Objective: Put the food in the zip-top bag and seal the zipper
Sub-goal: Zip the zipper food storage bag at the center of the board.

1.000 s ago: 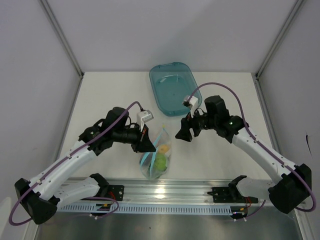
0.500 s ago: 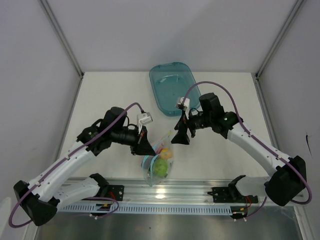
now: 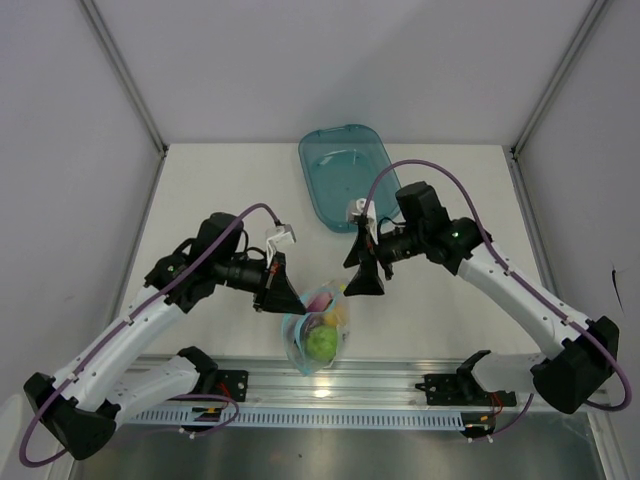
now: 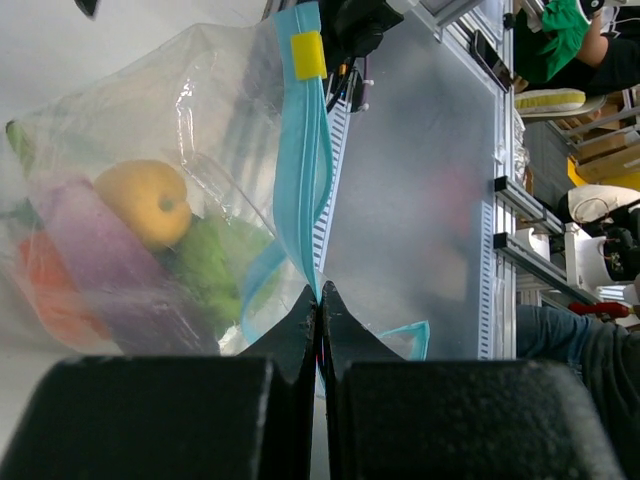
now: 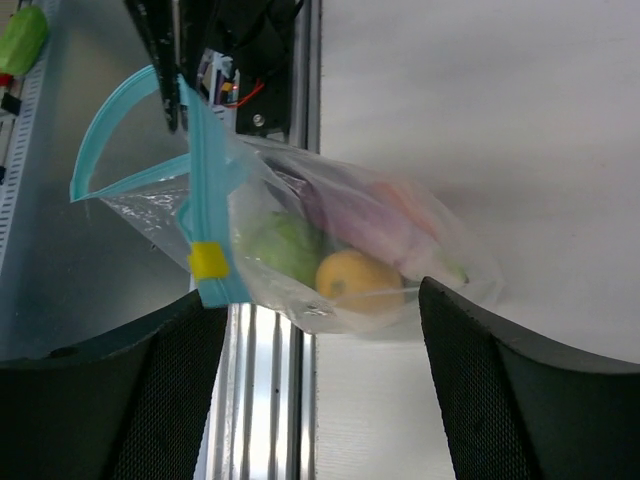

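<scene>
The zip-top bag [image 3: 318,335] is near the table's front edge, its mouth end over the metal rail. The food is inside it: a yellow ball [image 4: 150,203], a light green fruit [image 4: 215,265], a purple eggplant [image 4: 95,255] and an orange-red piece [image 4: 45,295]. My left gripper [image 3: 281,297] [image 4: 320,296] is shut on the light blue zipper [image 4: 305,170], below its yellow slider tab [image 4: 308,55]. My right gripper [image 3: 364,278] [image 5: 315,300] is open, just right of the bag, with the bag [image 5: 330,250] between its wide-apart fingers and untouched.
A teal translucent tray [image 3: 345,175] lies at the back of the table, behind the right arm. The aluminium rail [image 3: 330,385] with both arm bases runs along the front edge. White walls close in the table's left and right sides.
My right gripper has moved left and forward, up to the bag. The left arm has drawn back slightly, and the bag has shifted a little toward the front rail.
</scene>
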Controlling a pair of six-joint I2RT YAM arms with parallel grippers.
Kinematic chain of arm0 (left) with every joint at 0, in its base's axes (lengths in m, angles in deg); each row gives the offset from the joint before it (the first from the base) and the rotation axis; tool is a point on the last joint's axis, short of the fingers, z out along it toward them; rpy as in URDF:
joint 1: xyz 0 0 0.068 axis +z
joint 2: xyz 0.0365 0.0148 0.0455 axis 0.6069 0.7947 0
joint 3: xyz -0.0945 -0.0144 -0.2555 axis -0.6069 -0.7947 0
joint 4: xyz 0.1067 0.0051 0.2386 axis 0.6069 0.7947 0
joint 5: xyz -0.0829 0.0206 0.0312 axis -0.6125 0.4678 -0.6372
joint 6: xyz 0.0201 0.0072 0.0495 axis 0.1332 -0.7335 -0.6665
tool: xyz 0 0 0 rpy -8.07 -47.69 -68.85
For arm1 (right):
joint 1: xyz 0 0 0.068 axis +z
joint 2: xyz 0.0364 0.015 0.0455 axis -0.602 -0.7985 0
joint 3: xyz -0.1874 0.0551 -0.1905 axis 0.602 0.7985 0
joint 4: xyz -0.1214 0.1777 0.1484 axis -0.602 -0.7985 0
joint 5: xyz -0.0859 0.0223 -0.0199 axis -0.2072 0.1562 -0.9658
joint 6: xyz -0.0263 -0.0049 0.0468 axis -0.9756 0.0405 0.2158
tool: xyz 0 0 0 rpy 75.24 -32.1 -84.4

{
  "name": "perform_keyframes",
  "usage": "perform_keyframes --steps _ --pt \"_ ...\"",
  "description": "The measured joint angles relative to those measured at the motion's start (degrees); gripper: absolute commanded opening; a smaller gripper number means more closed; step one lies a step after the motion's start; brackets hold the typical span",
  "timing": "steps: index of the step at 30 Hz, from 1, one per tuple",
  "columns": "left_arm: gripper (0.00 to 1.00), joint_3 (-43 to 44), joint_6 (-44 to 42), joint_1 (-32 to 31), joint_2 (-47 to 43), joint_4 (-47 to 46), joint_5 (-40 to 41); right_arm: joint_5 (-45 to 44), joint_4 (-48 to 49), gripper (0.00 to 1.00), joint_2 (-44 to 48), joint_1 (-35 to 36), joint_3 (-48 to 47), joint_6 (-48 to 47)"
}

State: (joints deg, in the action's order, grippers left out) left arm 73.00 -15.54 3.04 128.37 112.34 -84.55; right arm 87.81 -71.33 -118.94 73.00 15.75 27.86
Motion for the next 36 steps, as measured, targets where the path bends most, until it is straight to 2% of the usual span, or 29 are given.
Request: perform_keyframes --steps 3,9,12,15,16,19,22,25,27,29,31,32,36 --pt "0.01 -0.02 0.04 0.22 0.07 -0.02 -0.98 0.79 -0.50 0.78 -0.07 2.27 -0.11 -0.42" --pt "0.01 -0.02 0.11 0.87 0.46 -0.09 -1.81 1.92 -0.17 0.69 -1.92 5.07 -0.22 -0.46" --pt "0.01 -0.02 0.11 1.05 0.48 -0.09 -1.84 1.90 0.09 0.59 -3.10 5.90 -0.22 -0.66" --pt "0.01 -0.02 0.13 1.09 0.70 -0.09 -1.97 1.68 0.63 0.40 -3.96 6.23 -0.22 -0.85" --pt "0.00 -0.02 0.17 1.09 0.81 -0.09 -2.01 1.49 1.09 0.30 -4.15 6.27 -0.15 -0.76" --pt "0.00 -0.02 0.35 1.14 1.09 -0.11 -2.21 0.79 3.28 0.22 -4.22 6.27 0.50 0.02" --pt "0.01 0.00 0.37 1.16 1.18 -0.09 -1.29 0.37 5.22 0.05 -4.22 6.27 1.16 0.90" --pt "0.01 0.00 0.28 1.22 1.18 0.17 0.48 0.04 6.86 0.00 -4.11 6.38 1.57 2.73" --pt "0.06 0.00 0.28 1.22 1.18 0.28 2.34 -0.52 8.02 0.00 -3.89 6.40 1.95 4.76" --pt "0.19 0.11 0.04 1.22 1.16 0.46 5.44 -0.85 9.33 0.00 -3.56 6.49 2.40 7.41" --pt "0.27 0.44 0.02 1.25 1.03 0.50 8.85 -1.14 11.17 0.00 -2.93 7.04 3.34 10.67" --pt "0.40 0.59 0.02 1.25 0.83 0.39 10.43 -1.20 12.11 0.00 -2.45 7.41 4.04 12.70" --pt "0.56 0.72 0.00 1.25 -1.05 -1.16 14.75 -2.47 15.47 0.00 -0.37 8.98 6.88 21.62"
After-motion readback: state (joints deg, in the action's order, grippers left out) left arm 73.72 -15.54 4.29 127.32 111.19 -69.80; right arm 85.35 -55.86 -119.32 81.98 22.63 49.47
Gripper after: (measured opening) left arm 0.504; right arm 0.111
